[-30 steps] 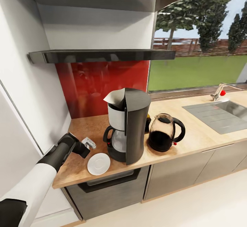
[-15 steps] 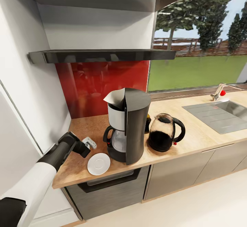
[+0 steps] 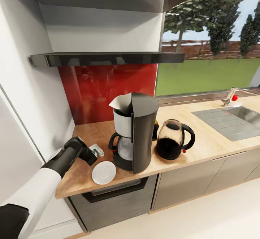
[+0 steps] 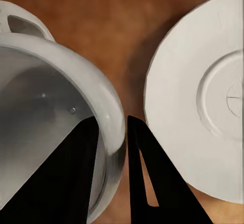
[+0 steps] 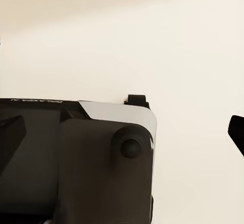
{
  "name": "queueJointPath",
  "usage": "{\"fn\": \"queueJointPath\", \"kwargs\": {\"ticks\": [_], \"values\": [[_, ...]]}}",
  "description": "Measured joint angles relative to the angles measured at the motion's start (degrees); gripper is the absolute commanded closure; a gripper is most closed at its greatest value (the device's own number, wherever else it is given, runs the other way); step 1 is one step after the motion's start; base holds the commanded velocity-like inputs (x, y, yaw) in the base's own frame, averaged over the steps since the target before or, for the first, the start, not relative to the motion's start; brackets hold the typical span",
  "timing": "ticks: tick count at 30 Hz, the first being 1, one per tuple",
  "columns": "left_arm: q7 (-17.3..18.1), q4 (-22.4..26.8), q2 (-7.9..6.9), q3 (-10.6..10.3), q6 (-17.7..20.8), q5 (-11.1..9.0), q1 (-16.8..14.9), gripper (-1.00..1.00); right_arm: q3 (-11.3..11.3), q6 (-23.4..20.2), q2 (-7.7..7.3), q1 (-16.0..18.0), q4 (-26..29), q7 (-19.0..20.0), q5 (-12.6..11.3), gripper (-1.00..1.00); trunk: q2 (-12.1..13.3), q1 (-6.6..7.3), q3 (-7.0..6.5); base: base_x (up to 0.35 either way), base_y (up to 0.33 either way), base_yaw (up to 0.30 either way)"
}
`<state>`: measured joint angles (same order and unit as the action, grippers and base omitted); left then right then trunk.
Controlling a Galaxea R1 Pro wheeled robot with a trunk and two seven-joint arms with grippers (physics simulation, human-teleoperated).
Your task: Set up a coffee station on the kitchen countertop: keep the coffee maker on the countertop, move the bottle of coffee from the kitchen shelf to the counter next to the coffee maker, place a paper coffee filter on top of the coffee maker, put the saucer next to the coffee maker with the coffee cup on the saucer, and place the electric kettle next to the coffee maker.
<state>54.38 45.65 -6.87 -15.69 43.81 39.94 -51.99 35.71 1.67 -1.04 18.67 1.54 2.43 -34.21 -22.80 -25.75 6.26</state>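
The black coffee maker (image 3: pixel 139 134) stands on the wooden countertop (image 3: pixel 202 141) with a white paper filter (image 3: pixel 121 101) on top. A white saucer (image 3: pixel 104 172) lies just in front of it to the left. My left gripper (image 3: pixel 93 151) is shut on the rim of the pale coffee cup (image 3: pixel 96 148), held just above the counter behind the saucer. In the left wrist view the cup (image 4: pixel 51 92) has its wall pinched between the fingers (image 4: pixel 76 178), beside the saucer (image 4: pixel 198 97). The glass electric kettle (image 3: pixel 173 139) stands right of the maker. The coffee bottle (image 3: pixel 156 125) peeks out behind them. My right gripper (image 5: pixel 122 132) hangs open over the floor.
A dark wall shelf (image 3: pixel 108 58) runs above the red backsplash (image 3: pixel 101 87). A sink (image 3: pixel 234 120) with a tap (image 3: pixel 231 96) lies at the far right. A white wall (image 3: pixel 32 98) closes the counter's left end. My own base (image 5: pixel 76 168) appears in the right wrist view.
My left gripper has carried the cup a little to the right, toward the coffee maker and the saucer. Everything else stays put.
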Motion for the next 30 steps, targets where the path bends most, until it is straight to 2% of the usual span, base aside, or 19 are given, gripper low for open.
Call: {"fn": "queueJointPath", "kwargs": {"ticks": [2, 4, 7, 9, 16, 30], "values": [[1.8, 0.2, -0.10, -0.3, 0.0, 0.2, -0.9, 1.00, 0.0, 0.2, 0.00, 0.0, 0.0, 0.0, 0.0, -1.00, 0.0, 0.00, 0.00, 0.000, 0.000, 0.000], [5.7, 0.3, -0.18, -0.7, -0.1, 1.4, -2.8, 1.00, 0.0, 0.3, 0.00, 0.0, 0.0, 0.0, 0.0, -1.00, 0.0, 0.00, -0.01, 0.000, 0.000, 0.000], [9.9, 0.6, 0.08, -1.0, 0.0, 5.8, -4.0, 1.00, 0.0, 0.3, 0.00, 0.0, 0.0, 0.0, -0.1, -1.00, 0.0, 0.00, 0.00, 0.000, 0.000, 0.000], [10.9, 1.7, 0.37, -1.0, 0.0, 7.3, -4.2, 1.00, 0.0, 0.3, 0.00, 0.0, 0.0, 0.0, -0.1, -1.00, 0.0, 0.00, 0.00, 0.000, 0.000, 0.000], [11.3, 2.9, 0.55, -1.3, 0.0, 7.9, -3.6, 1.00, 0.0, 0.3, 0.00, 0.0, 0.0, 0.0, -0.1, -1.00, 0.0, 0.00, 0.00, -0.008, -0.014, 0.000], [11.2, 2.9, 0.51, -1.3, 0.0, 8.1, -3.3, 1.00, 0.0, 0.3, -0.02, 0.0, 0.0, 0.0, -0.1, -1.00, 0.0, 0.00, 0.00, -0.116, -0.196, 0.000]]}}
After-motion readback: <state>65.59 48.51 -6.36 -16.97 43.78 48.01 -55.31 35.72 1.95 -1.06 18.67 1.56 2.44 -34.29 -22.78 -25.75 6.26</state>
